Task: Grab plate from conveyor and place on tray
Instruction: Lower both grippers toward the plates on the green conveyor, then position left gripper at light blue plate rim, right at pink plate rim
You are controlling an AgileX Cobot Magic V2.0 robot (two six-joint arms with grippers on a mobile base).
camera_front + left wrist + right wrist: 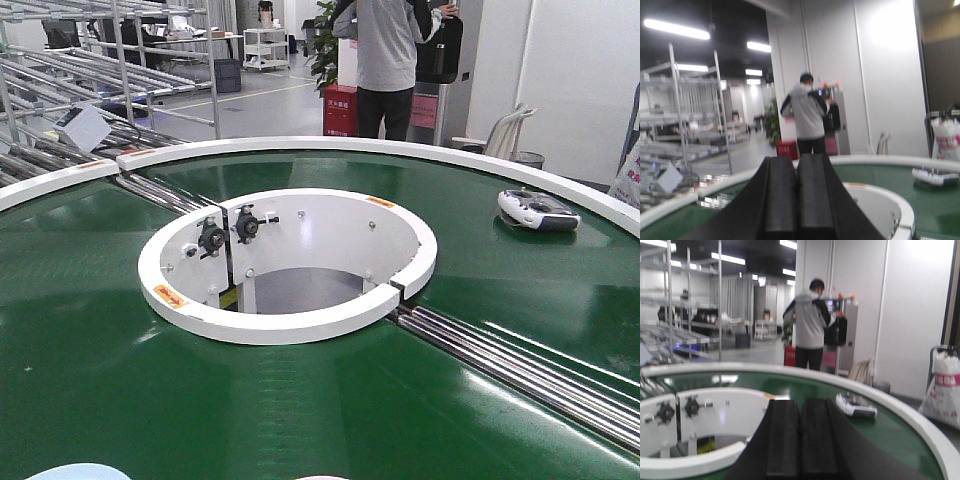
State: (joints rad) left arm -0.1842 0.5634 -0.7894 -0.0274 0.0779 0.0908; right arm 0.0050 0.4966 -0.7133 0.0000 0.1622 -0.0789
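The conveyor [100, 360] is a dark green ring belt with white rims around a round white-walled opening [290, 265]. Steel roller strips [520, 375] cross the belt at the right. At the bottom left edge of the front view a pale blue rounded rim [80, 472] peeks in; it may be a plate, but most of it is cut off. The tray is out of view. My left gripper [796, 157] is shut with nothing in it, held above the belt's near side. My right gripper [800, 401] is also shut and empty, pointing over the belt beside the opening.
A white and grey handheld controller [538, 209] lies on the belt at the far right. A person [390, 50] stands behind the conveyor next to a red box [340, 108]. Metal racks [70, 90] stand at the left. A white sack [945, 395] stands outside the rim at the right.
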